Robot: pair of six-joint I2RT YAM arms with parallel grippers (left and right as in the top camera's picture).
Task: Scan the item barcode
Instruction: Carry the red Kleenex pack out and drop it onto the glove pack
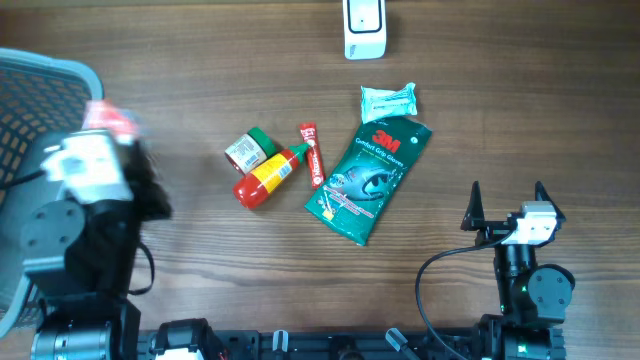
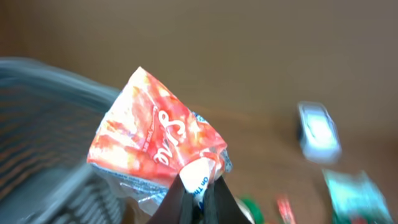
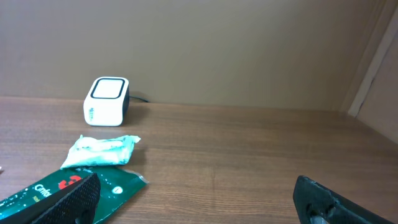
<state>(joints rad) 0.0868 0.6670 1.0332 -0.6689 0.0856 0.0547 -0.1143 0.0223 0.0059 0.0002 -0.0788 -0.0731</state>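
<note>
My left gripper [image 2: 199, 193] is shut on the lower edge of a red-orange snack packet [image 2: 155, 146] and holds it in the air. In the overhead view that packet [image 1: 108, 118] is blurred, at the right rim of the grey basket [image 1: 40, 90], with the left gripper [image 1: 112, 135] just beneath it. The white scanner [image 1: 364, 28] stands at the back centre of the table, also seen as the white scanner [image 2: 318, 130] and the white scanner [image 3: 107, 99]. At the front right my right gripper [image 1: 508, 200] stands open and empty, its fingers [image 3: 74, 196] wide apart.
On the table's middle lie a green 3M pack [image 1: 368, 180], a pale green wipes packet [image 1: 388, 101], a red sachet [image 1: 312, 153], a red-yellow sauce bottle [image 1: 268, 175] and a small green-capped tin [image 1: 248, 150]. The basket [image 2: 43, 124] fills the left side.
</note>
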